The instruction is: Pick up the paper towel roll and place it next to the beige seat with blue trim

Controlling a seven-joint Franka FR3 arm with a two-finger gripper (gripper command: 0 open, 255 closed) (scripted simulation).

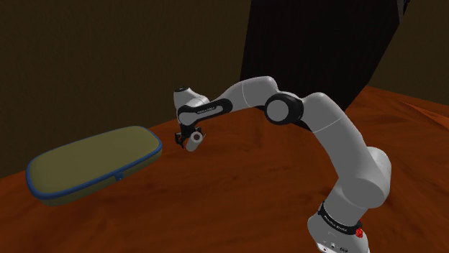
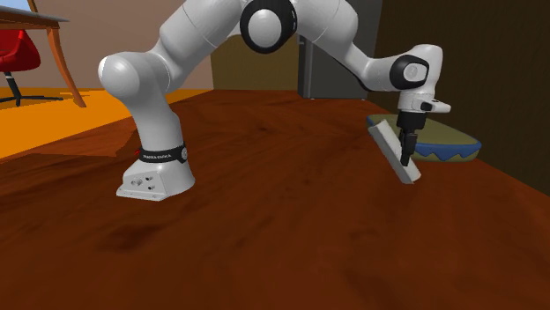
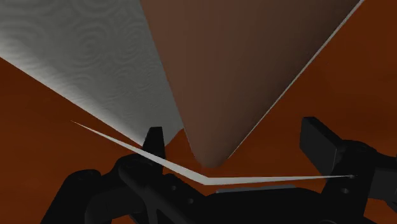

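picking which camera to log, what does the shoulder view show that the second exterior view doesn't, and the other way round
Shoulder view, not the second exterior: the whole top of the beige seat with its blue trim, and a black area behind the arm. Second exterior, not the shoulder: a red chair, an orange floor, and the paper towel roll seen side-on, tilted. Both: the white arm, the gripper on the roll, the seat close by and the wooden table.
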